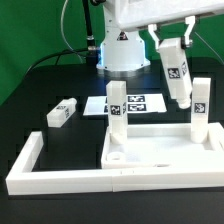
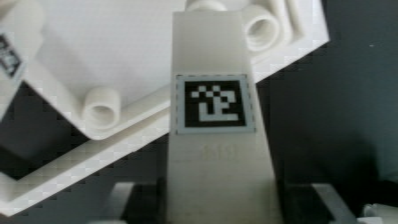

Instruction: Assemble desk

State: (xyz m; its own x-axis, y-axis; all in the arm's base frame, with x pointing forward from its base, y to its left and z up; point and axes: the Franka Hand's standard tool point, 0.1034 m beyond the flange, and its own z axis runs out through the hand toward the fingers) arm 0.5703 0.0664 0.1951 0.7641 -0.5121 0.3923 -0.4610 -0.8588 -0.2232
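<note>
The white desk top (image 1: 160,150) lies flat with its rim up, inside the border frame. Two legs stand upright on it, one (image 1: 117,110) at the far corner on the exterior view's left and one (image 1: 200,112) at the far corner on the right. My gripper (image 1: 171,47) is shut on a third tagged leg (image 1: 177,78), which hangs slightly tilted above the top's far side, close to the right-hand leg. In the wrist view this leg (image 2: 217,110) fills the middle between my fingers (image 2: 146,200), above the top (image 2: 107,60) and its corner hole (image 2: 267,25). A fourth leg (image 1: 62,112) lies loose on the table.
The marker board (image 1: 140,103) lies flat behind the desk top. Long white frame bars (image 1: 28,165) border the work area at the front and on the exterior view's left. The robot base (image 1: 120,50) stands at the back.
</note>
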